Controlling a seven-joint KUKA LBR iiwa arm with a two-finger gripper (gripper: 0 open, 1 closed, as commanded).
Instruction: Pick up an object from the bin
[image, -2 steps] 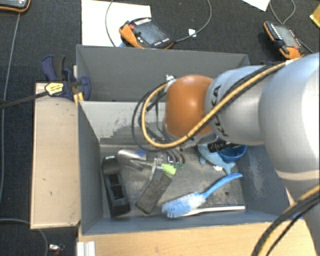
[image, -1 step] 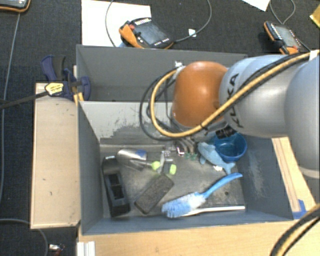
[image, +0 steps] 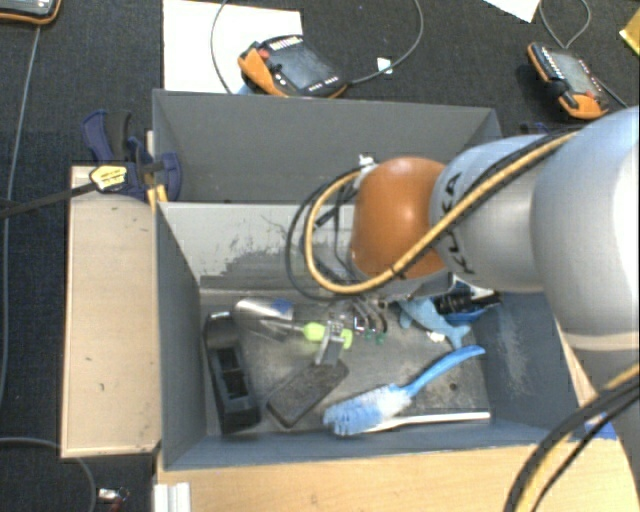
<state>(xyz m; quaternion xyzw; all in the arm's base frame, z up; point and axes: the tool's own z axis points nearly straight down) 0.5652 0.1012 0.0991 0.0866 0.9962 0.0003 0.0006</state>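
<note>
Grey metal bin (image: 180, 330), arm coming in from the right. The orange wrist cover (image: 395, 215) is hanging over the middle of the bin, and the gripper (image: 335, 335) is sitting beneath it, low over the floor.

A small lime-green piece (image: 315, 331) is lying right at the gripper's tip, on its left side in view, touching it or very nearly so. We cannot tell whether the gripper is spread or pressed together. The green piece is possibly being pinched, but the wrist and the looped cables (image: 310, 240) are crowding that spot.

A dark flat block (image: 305, 392) is lying tilted just below the gripper in view, close to the tip.

Edges: a black open-topped box (image: 228, 378) is sitting along the left wall. A blue-handled brush (image: 400, 397) is lying slantwise near the front wall, its bristles just beside the block's end. A white strip (image: 440, 420) is lying along the front wall under the brush. A silvery piece (image: 258, 314) is resting rear-left, near the green one. A light blue thing (image: 428, 316), shape unclear, is lying under the arm at right.

Bare floor is showing between the gripper and the brush handle, and along the foot of the back wall.

Count: we are logging one of each, but there are more than seven things in all.
</note>
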